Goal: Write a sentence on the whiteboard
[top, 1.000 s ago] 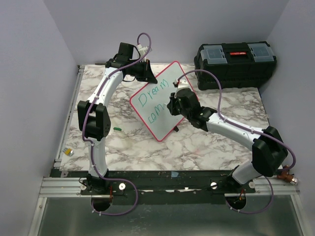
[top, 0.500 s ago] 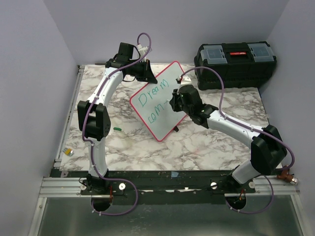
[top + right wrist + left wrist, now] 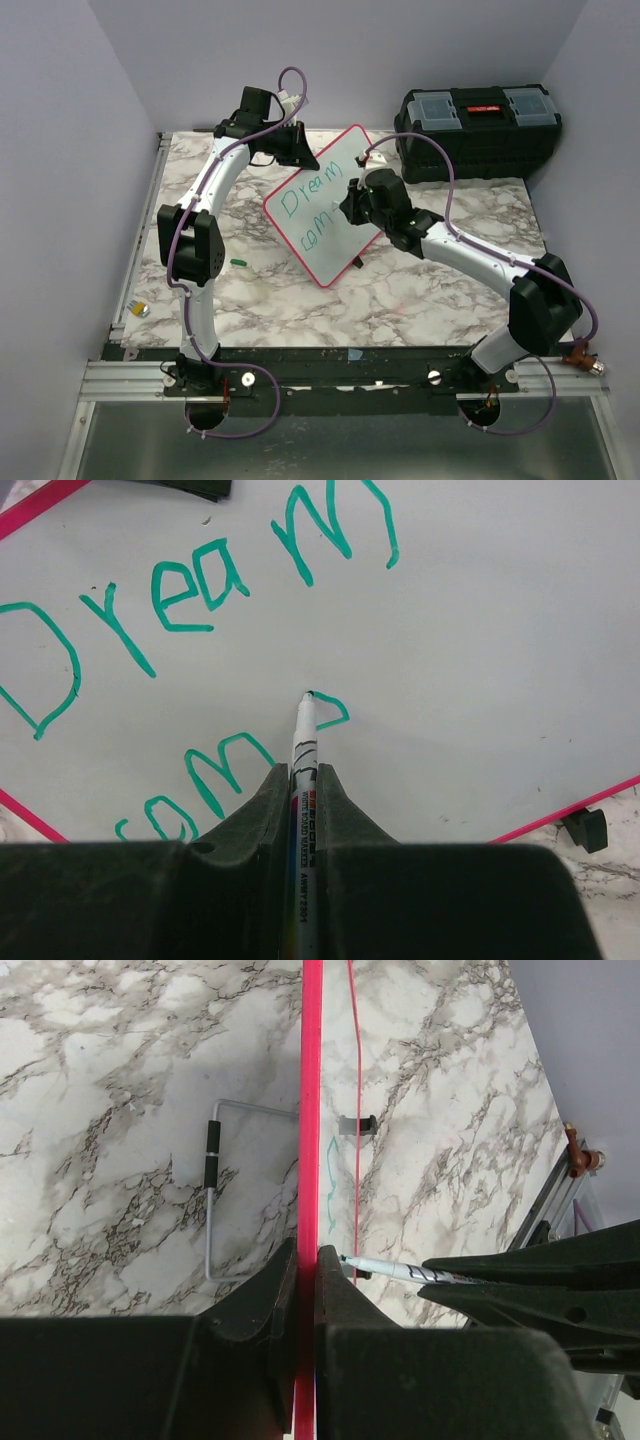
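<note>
My left fingers [image 3: 272, 1295] are closed narrow on the red rim of the whiteboard [image 3: 322, 250] — one finger on each face. The board stands tilted near the middle of the desk [image 3: 430, 290], with the black toolbox [image 3: 478, 130] well apart at the far right corner. My right fingers [image 3: 340, 805] are clamped on a marker [image 3: 301, 755], and its tip touches the white face. The sentence [image 3: 190, 605] reads "Dream" on the upper line and "com" below — the tip sits at a small open loop just right of the "m".
</note>
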Motion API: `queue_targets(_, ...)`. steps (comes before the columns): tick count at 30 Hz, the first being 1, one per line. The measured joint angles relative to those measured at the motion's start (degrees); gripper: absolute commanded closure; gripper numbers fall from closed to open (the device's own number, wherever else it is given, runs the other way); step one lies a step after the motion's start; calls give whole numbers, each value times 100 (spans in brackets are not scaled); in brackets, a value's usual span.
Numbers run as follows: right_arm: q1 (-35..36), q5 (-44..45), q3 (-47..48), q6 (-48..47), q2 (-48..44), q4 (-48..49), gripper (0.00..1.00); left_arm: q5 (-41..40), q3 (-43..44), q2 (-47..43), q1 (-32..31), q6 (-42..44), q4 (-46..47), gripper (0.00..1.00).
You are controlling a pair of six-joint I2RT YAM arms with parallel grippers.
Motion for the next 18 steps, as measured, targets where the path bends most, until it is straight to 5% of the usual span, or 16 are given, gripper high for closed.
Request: queue_targets(18, -2, -358, -715, 212, -330, 341, 99, -13, 0, 0, 2, 0, -7, 100)
